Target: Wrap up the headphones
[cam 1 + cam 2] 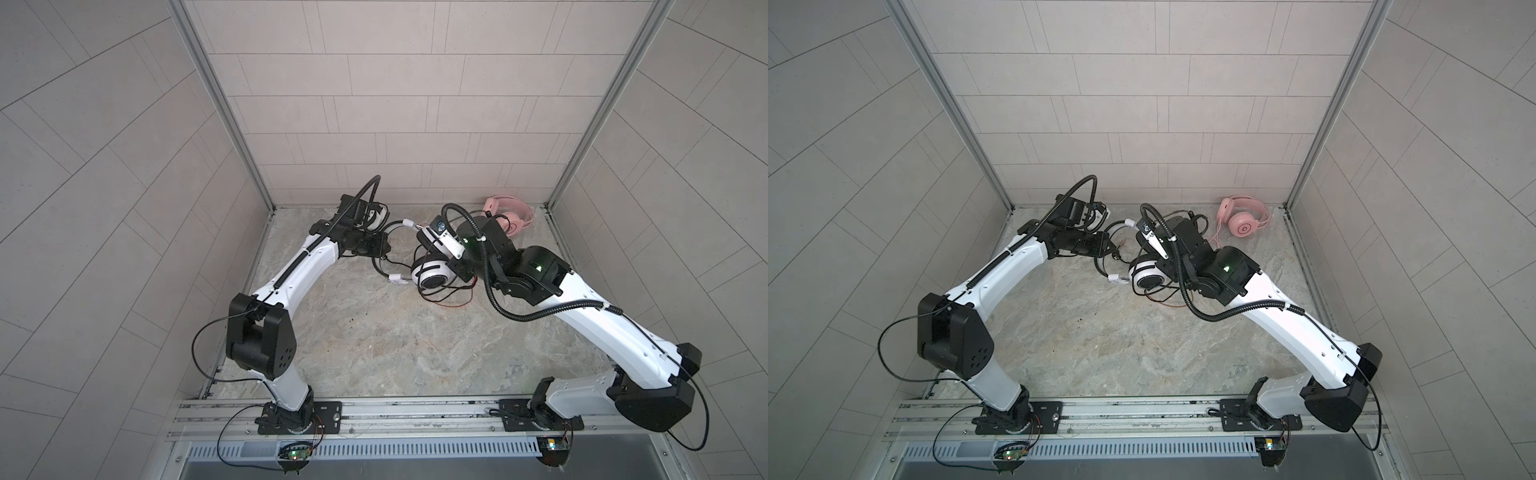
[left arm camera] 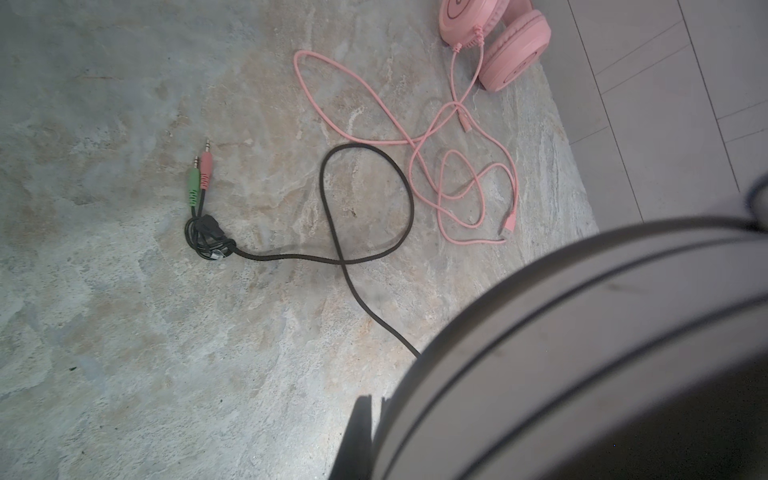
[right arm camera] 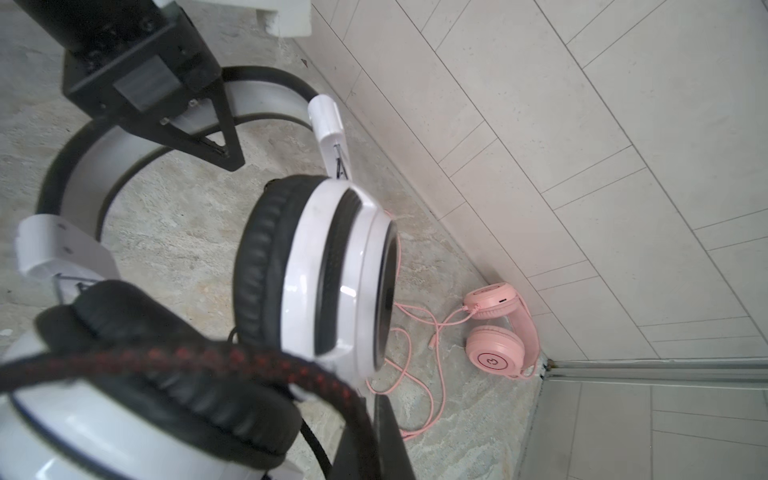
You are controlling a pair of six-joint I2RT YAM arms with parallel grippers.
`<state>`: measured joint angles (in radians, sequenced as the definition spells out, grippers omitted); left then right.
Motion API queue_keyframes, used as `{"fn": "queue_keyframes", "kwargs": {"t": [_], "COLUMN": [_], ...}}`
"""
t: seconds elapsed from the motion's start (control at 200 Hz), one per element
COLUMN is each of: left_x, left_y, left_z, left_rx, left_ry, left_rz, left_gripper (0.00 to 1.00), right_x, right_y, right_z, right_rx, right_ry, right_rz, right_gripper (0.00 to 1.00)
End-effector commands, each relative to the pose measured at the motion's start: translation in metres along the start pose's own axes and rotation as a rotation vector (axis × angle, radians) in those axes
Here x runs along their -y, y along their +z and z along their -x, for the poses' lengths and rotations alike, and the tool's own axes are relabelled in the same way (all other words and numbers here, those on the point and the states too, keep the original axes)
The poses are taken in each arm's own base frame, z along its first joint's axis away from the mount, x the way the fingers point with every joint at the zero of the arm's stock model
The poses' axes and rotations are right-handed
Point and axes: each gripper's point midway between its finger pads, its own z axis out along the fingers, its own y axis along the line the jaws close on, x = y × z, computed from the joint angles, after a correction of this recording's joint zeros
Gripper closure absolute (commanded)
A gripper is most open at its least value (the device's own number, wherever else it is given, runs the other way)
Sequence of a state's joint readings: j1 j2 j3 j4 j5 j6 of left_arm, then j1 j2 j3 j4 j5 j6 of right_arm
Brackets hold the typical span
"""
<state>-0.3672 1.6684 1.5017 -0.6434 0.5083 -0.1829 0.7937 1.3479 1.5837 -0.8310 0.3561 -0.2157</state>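
The white headphones (image 1: 432,276) with black pads hang above the table between both arms. My left gripper (image 1: 384,247) is shut on their white-and-black headband (image 3: 257,99), which fills the corner of the left wrist view as a blurred arc (image 2: 582,374). My right gripper (image 3: 370,440) is shut on the black-and-red cord (image 3: 232,357), close beside the ear cups (image 3: 332,270). The cord's slack trails onto the table (image 1: 449,297) and ends in green and pink plugs (image 2: 199,174). The pink headphones (image 1: 1244,220) lie in the back right corner, their thin pink cord (image 2: 436,137) loose on the table.
The marble table (image 1: 395,345) is boxed in by tiled walls behind and on both sides (image 1: 374,104). A metal rail (image 1: 395,411) with both arm bases runs along the front edge. The pink cord spreads close to the black cord's loop (image 2: 365,199).
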Motion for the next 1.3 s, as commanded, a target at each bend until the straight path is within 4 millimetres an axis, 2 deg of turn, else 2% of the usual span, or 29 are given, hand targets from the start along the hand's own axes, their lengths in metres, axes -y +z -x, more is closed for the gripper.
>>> {"fn": "queue_keyframes", "kwargs": {"t": [0.0,0.125,0.225,0.315,0.41,0.54,0.691,0.781,0.911,1.111,1.201,1.291], "left_x": [0.027,0.047,0.06,0.068,0.08,0.085,0.096,0.099,0.107,0.116,0.114,0.112], "left_y": [-0.012,-0.013,-0.016,-0.019,-0.023,-0.033,-0.047,-0.052,-0.053,-0.058,-0.063,-0.079], "left_z": [0.008,0.004,-0.001,-0.001,0.0,0.006,0.011,0.015,0.015,0.021,0.03,0.049], "left_rx": [0.01,-0.004,-0.006,-0.001,0.021,0.083,0.158,0.201,0.196,0.219,0.259,0.335], "left_ry": [0.104,0.152,0.207,0.224,0.227,0.237,0.26,0.253,0.25,0.208,0.167,0.107], "left_rz": [-0.035,-0.092,-0.128,-0.156,-0.22,-0.234,-0.269,-0.296,-0.357,-0.44,-0.472,-0.544], "left_gripper": [1.0,1.0,1.0,1.0,1.0,1.0,1.0,1.0,1.0,1.0,1.0,1.0], "right_x": [0.024,0.035,0.034,0.021,-0.002,-0.01,-0.002,-0.001,-0.002,-0.002,-0.001,0.0], "right_y": [0.004,0.013,0.018,0.021,0.027,0.043,0.06,0.064,0.066,0.07,0.075,0.08], "right_z": [-0.003,-0.013,-0.008,0.001,0.002,-0.012,-0.037,-0.043,-0.037,-0.025,-0.028,-0.033], "right_rx": [-0.049,-0.091,-0.068,-0.058,-0.057,-0.093,-0.133,-0.132,-0.083,0.067,0.105,0.142], "right_ry": [-0.063,-0.03,-0.014,-0.017,-0.011,0.013,0.102,0.166,0.22,0.395,0.478,0.538], "right_rz": [-0.106,-0.071,0.008,0.105,0.219,0.214,0.183,0.206,0.224,0.281,0.321,0.332], "right_gripper": [1.0,1.0,1.0,1.0,1.0,1.0,1.0,0.89,0.73,0.38,0.32,0.24]}}
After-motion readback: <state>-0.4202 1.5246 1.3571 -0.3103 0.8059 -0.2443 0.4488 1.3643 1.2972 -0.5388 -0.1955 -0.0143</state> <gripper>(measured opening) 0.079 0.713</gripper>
